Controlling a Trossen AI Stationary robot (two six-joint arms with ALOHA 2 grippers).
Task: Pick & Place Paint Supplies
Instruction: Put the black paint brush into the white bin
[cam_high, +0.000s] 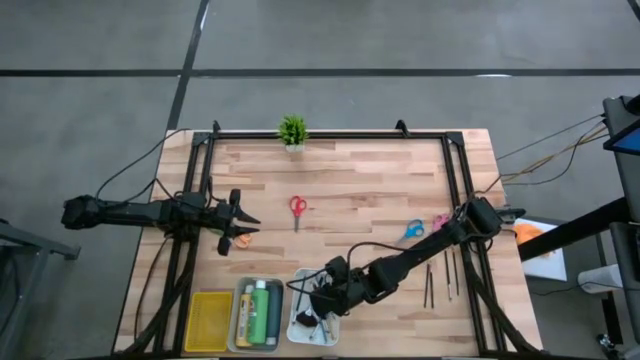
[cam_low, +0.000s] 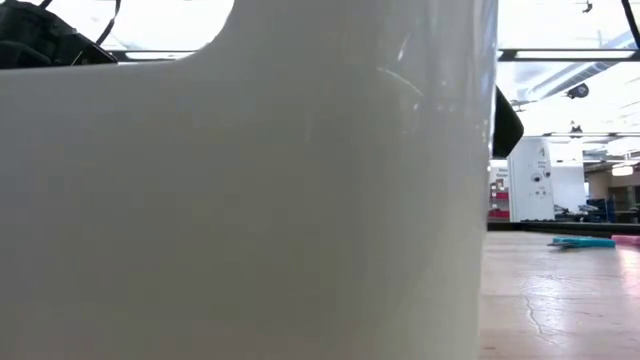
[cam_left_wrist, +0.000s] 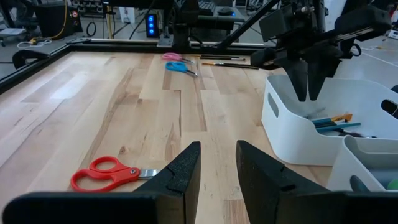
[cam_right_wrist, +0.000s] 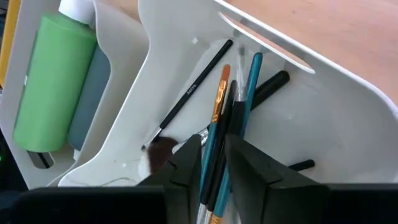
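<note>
Several brushes (cam_right_wrist: 219, 118) are already laid in the white tray (cam_high: 298, 322) at 6 o'clock on the table (cam_high: 350, 190), and a green bottle (cam_high: 261, 312) is stored in the grey tray (cam_high: 238, 318) beside it. The right gripper (cam_right_wrist: 213, 163) is poised over the brushes, its fingers slightly parted around them; whether they are gripped cannot be told. Left to be placed are the red scissors (cam_high: 297, 208) at centre, the blue scissors (cam_high: 413, 229) and pink scissors (cam_high: 440, 220) at 3 o'clock, and thin brushes (cam_high: 431, 284) at 4 o'clock. The left gripper (cam_left_wrist: 217, 168) waits at 9 o'clock, open, nothing held.
</note>
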